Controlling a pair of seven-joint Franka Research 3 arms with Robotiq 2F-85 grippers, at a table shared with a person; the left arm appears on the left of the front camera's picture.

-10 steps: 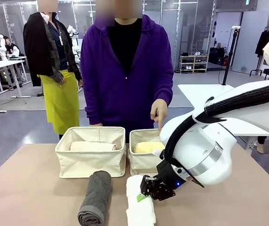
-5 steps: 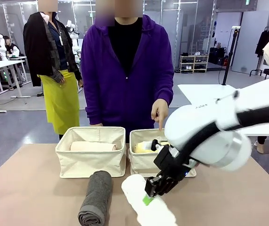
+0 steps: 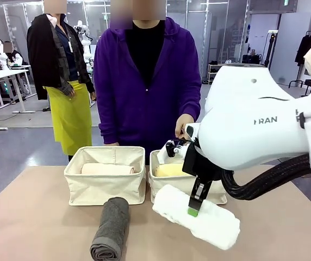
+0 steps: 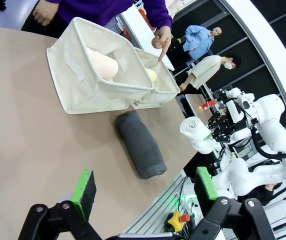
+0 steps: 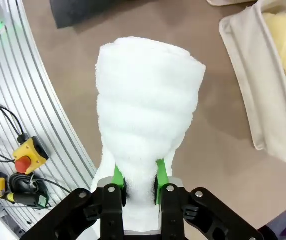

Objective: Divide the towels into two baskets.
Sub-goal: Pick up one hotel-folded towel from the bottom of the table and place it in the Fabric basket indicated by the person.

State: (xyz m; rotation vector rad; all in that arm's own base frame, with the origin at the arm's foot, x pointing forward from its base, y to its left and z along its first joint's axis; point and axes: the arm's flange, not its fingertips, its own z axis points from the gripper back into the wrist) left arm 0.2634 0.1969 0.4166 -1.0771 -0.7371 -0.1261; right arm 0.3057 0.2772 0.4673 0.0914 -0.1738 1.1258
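1. We've got the left basket [image 3: 104,187] and right basket [image 3: 163,190] side by side on the table [image 3: 36,217].
2. The left-basket towel [image 3: 106,169] lies in one, the right-basket towel [image 3: 169,171] in the other.
3. The table towel [image 3: 111,225] lies before the left basket.
4. The held towel [image 3: 215,223] hangs in the right gripper [image 3: 192,208], above the table, before the right basket.

Right arm [image 3: 253,125] across middle, right jaws clamped on white towel [image 3: 221,225]; left jaws spread.
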